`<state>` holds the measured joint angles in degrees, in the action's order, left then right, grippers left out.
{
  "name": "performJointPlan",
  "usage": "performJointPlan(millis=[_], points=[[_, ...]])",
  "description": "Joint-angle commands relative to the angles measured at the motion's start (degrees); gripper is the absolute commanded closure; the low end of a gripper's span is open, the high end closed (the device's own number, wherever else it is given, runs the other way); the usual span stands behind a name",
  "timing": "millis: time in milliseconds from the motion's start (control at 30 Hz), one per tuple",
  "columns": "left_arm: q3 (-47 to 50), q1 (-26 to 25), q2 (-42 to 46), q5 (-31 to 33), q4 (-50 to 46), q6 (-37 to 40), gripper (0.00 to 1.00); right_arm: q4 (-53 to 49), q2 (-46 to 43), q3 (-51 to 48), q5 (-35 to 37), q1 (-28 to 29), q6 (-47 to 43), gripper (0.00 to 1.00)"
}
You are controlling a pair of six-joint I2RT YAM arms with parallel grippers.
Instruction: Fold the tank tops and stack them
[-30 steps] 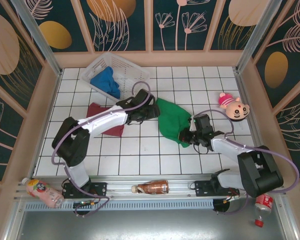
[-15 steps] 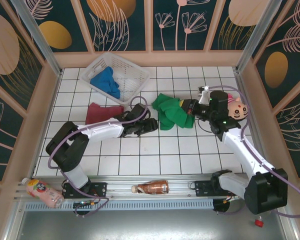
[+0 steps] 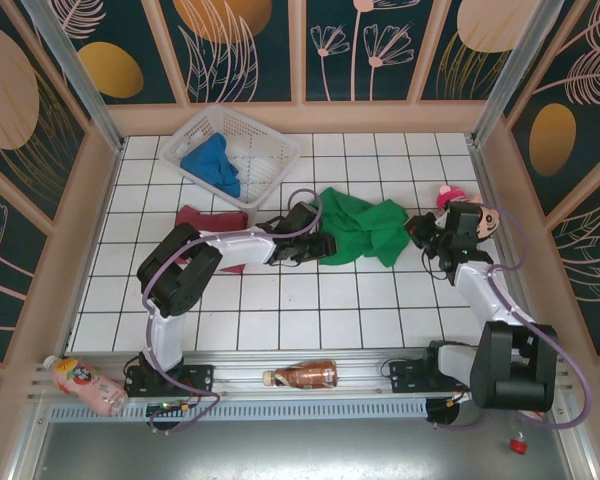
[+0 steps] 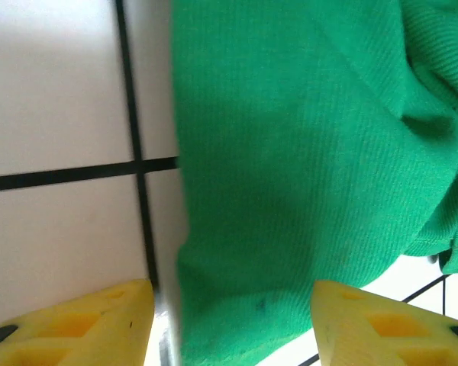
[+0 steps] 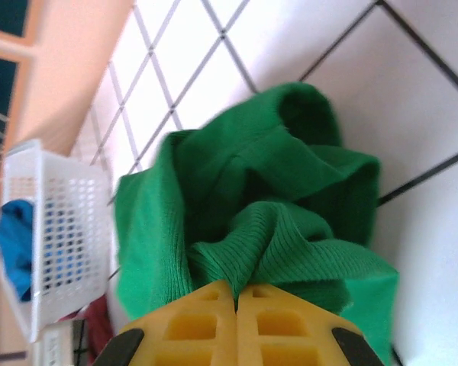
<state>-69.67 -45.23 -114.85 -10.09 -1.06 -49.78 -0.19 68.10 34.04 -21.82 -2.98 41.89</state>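
A: Where's the bright green ribbed cloth tank top [image 3: 365, 228]?
B: Bunched on the white tiled worktop [image 3: 310, 300], mid-right. Right gripper [image 5: 237, 299] jaws closed, pinching its right edge. Left gripper [image 4: 229, 309] jaws apart, astride its left hem.
A: Others?
B: Blue cloth tank top [image 3: 212, 163] in white plastic lattice basket [image 3: 262, 140]. Maroon cloth tank top [image 3: 202, 220] lies partly under the left arm.

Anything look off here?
A brown plastic bottle and a pink plastic bottle lie on their sides along the metal rail at the near edge. A pink plush toy lies next to the right tool, which pinches the bunched bright green cloth tank top. Stray clutter, not laundry.
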Motion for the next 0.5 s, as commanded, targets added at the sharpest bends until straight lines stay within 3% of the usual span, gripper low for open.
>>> performJointPlan(millis=[0, 167, 367, 467], points=[[-3.0, -0.7, -1.6, -2.4, 0.5, 2.3, 0.44, 1.5, 2.4, -1.7, 3.9, -0.1, -2.3, 1.00], [-3.8, -1.3, -3.7, -3.4, -0.6, 2.7, 0.60, 0.8, 3.8, -1.5, 5.6, 0.0, -5.1, 0.95], [-7.7, -1.2, -2.7, -0.4, -6.4, 5.2, 0.99, -5.0, 2.2, 0.6, 8.0, 1.5, -11.7, 0.92], [-12.3, -1.1, 0.5, 2.5, -13.0, 6.6, 1.00, -8.8, 0.8, 2.3, 7.7, 1.8, -14.5, 0.97]])
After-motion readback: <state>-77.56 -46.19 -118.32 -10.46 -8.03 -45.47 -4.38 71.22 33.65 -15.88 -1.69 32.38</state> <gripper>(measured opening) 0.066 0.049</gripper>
